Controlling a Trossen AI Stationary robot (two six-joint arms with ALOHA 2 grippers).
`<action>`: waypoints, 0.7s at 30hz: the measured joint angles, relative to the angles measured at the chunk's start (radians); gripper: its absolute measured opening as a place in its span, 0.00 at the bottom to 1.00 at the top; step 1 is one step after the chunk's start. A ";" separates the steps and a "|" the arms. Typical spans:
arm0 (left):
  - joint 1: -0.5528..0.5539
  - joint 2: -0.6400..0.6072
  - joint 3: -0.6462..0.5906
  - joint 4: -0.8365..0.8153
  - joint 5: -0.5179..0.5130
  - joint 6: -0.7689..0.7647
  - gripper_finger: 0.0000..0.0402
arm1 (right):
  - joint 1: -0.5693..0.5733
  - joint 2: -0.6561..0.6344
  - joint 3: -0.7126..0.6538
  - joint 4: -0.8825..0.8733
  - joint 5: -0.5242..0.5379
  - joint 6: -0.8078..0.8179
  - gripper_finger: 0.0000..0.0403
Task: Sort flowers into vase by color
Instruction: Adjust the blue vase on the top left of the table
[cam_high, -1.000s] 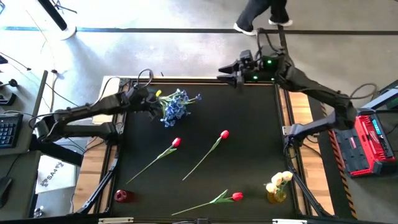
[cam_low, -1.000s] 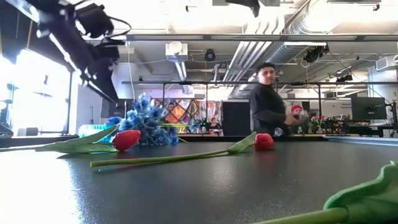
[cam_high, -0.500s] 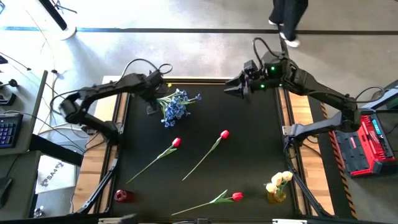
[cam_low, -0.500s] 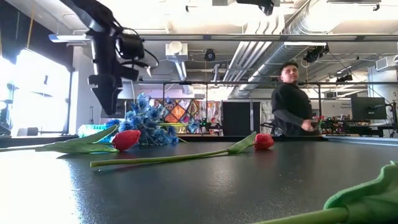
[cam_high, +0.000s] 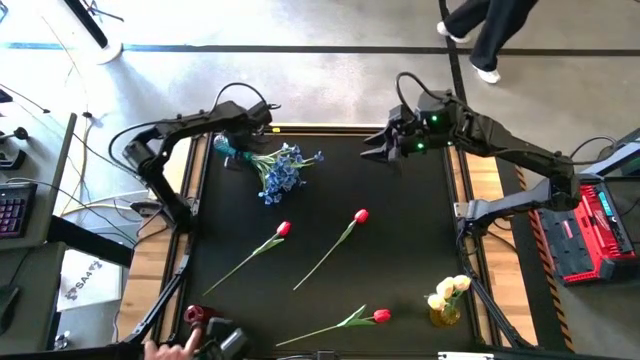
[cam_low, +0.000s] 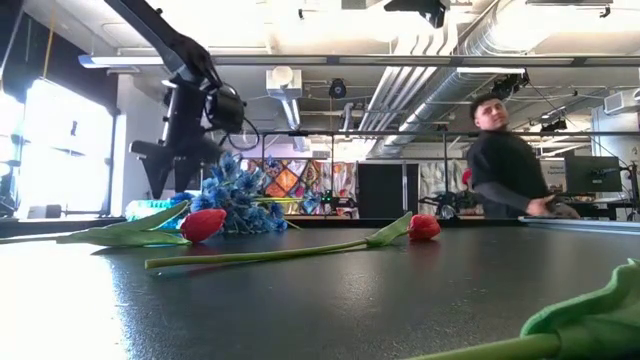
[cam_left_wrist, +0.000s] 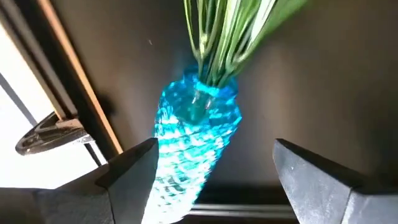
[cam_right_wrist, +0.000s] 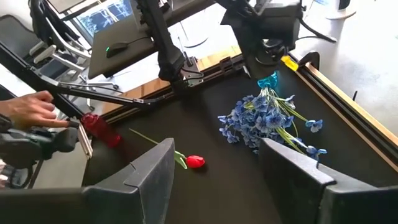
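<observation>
Left gripper (cam_left_wrist: 214, 171) hangs with jaws apart over the blue vase (cam_left_wrist: 196, 134) lying tipped near the table's far left corner with the blue flowers (cam_high: 282, 170), so a sloppy grab could roll it; right gripper (cam_high: 382, 150) waits apart too.

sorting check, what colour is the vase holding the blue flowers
Bright blue vase, clearest in the left wrist view.

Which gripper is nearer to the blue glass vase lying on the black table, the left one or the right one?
Left. The left gripper hangs open directly over the blue glass vase; the right gripper hovers open well across the table.
</observation>
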 joint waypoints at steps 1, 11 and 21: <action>0.004 0.015 0.003 -0.002 -0.019 0.033 0.76 | 0.004 0.000 0.000 0.000 0.001 0.000 0.55; 0.051 0.082 0.004 0.104 -0.021 0.195 0.76 | 0.027 0.000 0.000 -0.016 0.042 0.000 0.55; 0.080 0.082 -0.006 0.126 0.041 0.259 0.74 | 0.026 0.000 0.000 -0.012 0.052 0.019 0.55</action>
